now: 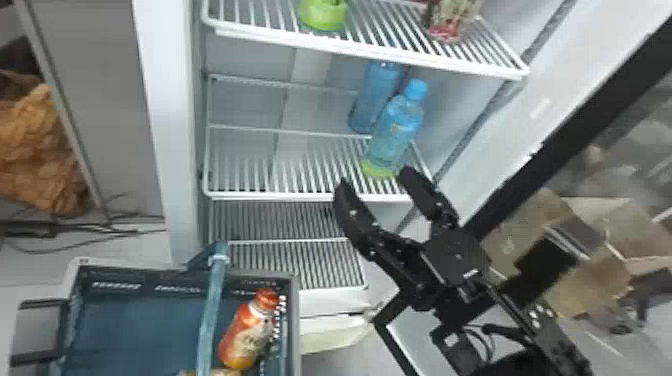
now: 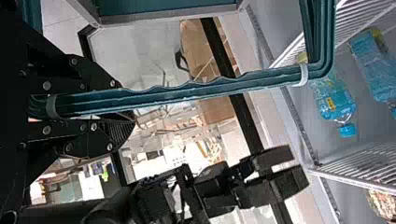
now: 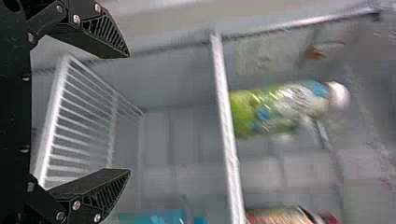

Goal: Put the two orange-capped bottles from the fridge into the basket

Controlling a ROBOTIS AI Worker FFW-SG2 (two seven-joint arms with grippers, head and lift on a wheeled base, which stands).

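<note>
orange-capped bottle (image 1: 248, 332) in basket (image 1: 295, 310) by right edge, long axis slanted, cap toward far right corner | left gripper (image 2: 122, 106) clamped on handle (image 2: 210, 88) | right gripper (image 1: 375, 182) jaws apart

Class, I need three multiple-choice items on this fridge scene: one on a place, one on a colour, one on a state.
1. Where is the orange-capped bottle?
A) On the floor
B) In the basket
C) On the top shelf

2. What colour is the cap of the nearer blue bottle?
A) Blue
B) White
C) Red

3. How are the right gripper's fingers?
A) Pressed together
B) Shut on a bottle
C) Spread apart

1 B: it shows inside the basket's rim.
2 A: the cap is plain blue.
3 C: an empty gap parts the fingertips.
</note>
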